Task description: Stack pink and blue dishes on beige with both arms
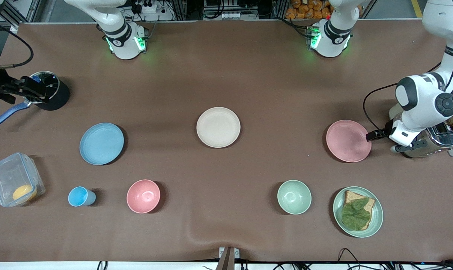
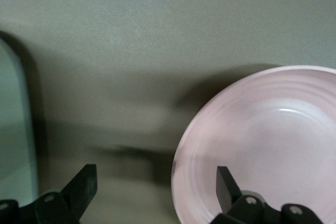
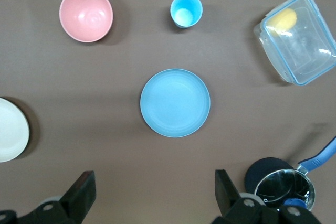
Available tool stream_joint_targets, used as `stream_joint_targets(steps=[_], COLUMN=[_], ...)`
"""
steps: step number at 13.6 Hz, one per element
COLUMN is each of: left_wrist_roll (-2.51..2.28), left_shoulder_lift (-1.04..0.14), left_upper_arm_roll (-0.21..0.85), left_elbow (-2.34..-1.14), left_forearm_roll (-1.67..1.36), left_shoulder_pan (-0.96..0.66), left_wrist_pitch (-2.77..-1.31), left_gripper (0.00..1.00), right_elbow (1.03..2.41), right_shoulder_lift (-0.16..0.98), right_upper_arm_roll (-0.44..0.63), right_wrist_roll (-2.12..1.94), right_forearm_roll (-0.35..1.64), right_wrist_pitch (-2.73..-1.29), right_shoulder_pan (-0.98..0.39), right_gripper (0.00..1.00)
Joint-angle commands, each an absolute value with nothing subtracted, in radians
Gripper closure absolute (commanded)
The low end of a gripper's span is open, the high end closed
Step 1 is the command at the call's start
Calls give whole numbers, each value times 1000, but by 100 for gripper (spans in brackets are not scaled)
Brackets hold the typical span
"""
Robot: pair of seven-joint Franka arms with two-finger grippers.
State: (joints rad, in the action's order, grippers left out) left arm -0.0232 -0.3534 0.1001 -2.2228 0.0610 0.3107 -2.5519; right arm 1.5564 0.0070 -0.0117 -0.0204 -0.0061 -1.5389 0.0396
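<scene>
From the front view, the flat cream-beige matte plate (image 1: 218, 127) lies bare in the middle of the brown counter (image 1: 226, 75). The flat light blue matte plate (image 1: 101, 143) sits toward the right arm's end, the flat pale pink matte plate (image 1: 348, 141) toward the left arm's end, each well apart from the beige one. The left tool (image 1: 373, 135) is low at the pink plate's rim, on the side facing a chrome toaster (image 1: 438, 139). The right tool (image 1: 23, 89) hangs over a dark saucepan with a blue handle (image 1: 48, 93) at the counter's edge, away from the blue plate.

The left wrist view shows the left tool (image 2: 156, 184) spread wide, holding nothing, one finger over the pink plate (image 2: 273, 145) and the other over bare counter, so the rim lies between them.

The right wrist view shows the right tool (image 3: 154, 188) equally wide apart and empty, high above the counter with the blue plate (image 3: 175, 103) below it; a deep pink bowl (image 3: 86, 13), a small blue cup (image 3: 186, 10) and a clear lidded box (image 3: 297, 38) lie past the plate.

The step in hand appears to be the left arm's first grasp (nothing is stacked yet). Next, the fingers probably need to settle over the rim and close before lifting toward the beige plate; the right tool must descend to the blue plate's edge.
</scene>
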Motion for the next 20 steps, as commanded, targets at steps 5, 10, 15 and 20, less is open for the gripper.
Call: stream_joint_targets(steps=[5,10,15,20], left_wrist_roll=[0,-3,-12,-8], left_shoulder_lift=[-387,-396,-394,-310], left_upper_arm_roll=[110,115,118,158], left_elbow=[-2223,-2223,-2223,-2220], left_forearm_roll=[77,71,69,69], left_shoulder_pan=[321,319,313,314], left_wrist_pitch=[-2592,-2594,-2592,-2551], left_gripper=[12,36,98,100], right_elbow=[1514,1520,1511,1683], right_shoulder_lift=[43,145,247,323], right_upper_arm_roll=[-18,-18,-17,-18], right_wrist_roll=[-25,-28,-35,-149], right_forearm_roll=[8,-4,-9,-37], right_wrist_pitch=[-1534,-1531,-1511,-1706], right_shoulder_pan=[78,68,135,209], right_gripper=[0,0,0,0])
